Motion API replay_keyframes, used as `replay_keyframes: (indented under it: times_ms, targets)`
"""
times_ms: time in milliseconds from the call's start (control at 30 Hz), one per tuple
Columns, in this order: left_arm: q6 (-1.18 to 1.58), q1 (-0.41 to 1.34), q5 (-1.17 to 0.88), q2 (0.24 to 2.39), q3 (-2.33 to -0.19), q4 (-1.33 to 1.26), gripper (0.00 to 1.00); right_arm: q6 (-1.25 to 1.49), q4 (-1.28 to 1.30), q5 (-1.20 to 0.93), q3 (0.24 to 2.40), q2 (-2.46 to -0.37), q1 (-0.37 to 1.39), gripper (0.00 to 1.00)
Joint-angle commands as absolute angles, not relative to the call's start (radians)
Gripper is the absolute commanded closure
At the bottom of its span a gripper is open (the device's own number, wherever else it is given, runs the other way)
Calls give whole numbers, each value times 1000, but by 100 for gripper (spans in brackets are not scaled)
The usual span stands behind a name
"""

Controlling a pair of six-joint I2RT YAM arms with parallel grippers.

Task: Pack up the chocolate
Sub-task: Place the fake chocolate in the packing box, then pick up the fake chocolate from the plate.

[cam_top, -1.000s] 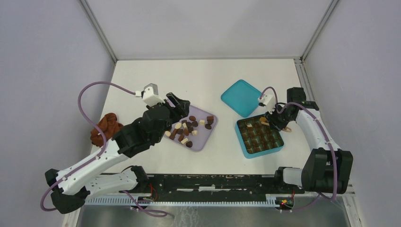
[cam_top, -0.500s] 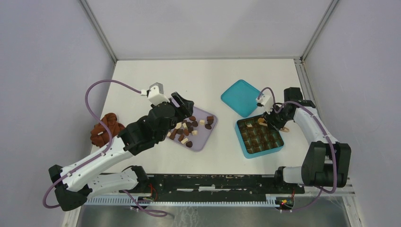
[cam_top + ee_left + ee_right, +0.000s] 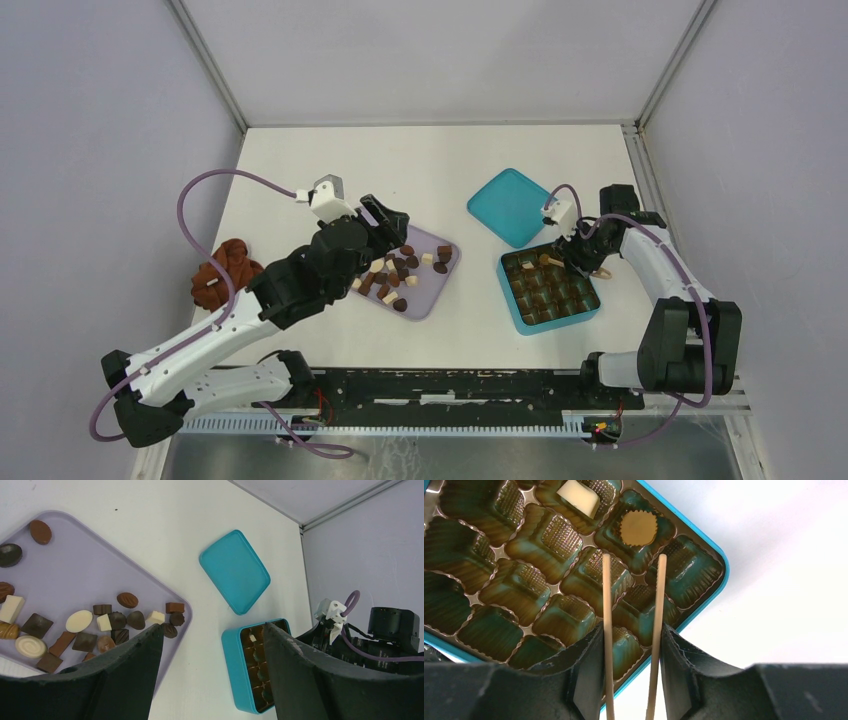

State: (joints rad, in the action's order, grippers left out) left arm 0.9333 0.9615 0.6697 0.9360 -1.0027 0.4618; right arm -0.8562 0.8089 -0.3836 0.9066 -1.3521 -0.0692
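**Chocolate moving from tray to box, two pieces seated**

On the white worktop [image 3: 440, 160], the lavender rectangular plastic tray [image 3: 428, 292] at centre left holds most of the small brown and cream chocolate [image 3: 395, 272] loose, within the left arm's reach. The teal box [image 3: 509, 290] with its moulded cells sits at centre right, its flat teal lid [image 3: 510, 205] laid apart above it so the cells are exposed. The left end effector [image 3: 212, 630] hangs spread near the tray's edge, apparently ready to pick. The right end effector [image 3: 631, 625] carries two thin wooden sticks [image 3: 606, 630]. They stand apart, pinching nothing, over empty cells beside a cream rectangular piece [image 3: 580, 496] and a round tan piece [image 3: 638, 528].
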Motion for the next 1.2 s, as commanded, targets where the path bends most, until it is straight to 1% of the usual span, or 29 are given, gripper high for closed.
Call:
replay_keyframes:
  times_ms: [0,200,400,500,567,667,833,1000,1167]
  targets:
    - [927,963,673,923,-1009,432,21,-850,791,-386,917,-1346,-66,57]
    - [927,963,673,922,-1011,433,21,-847,807,-405,956,-1337,-66,62]
    - [927,962,659,937,-1010,433,21,-847,827,-425,987,-1335,-66,63]
    - [929,963,651,948,-1006,433,21,-854,848,-487,996,-1331,-49,64]
    - [926,965,651,951,-1006,435,21,-854,845,-502,990,-1323,13,64]
    - [903,961,665,952,-1023,457,21,-819,804,-504,995,-1309,150,63]
    - [853,961,750,925,-1104,591,21,-743,725,-482,1050,-1365,382,63]
    - [857,962,822,812,-1113,663,21,-701,648,-417,1107,-1466,589,62]
    - [910,962,839,692,-1062,678,22,-678,620,-360,1190,-1584,727,61]
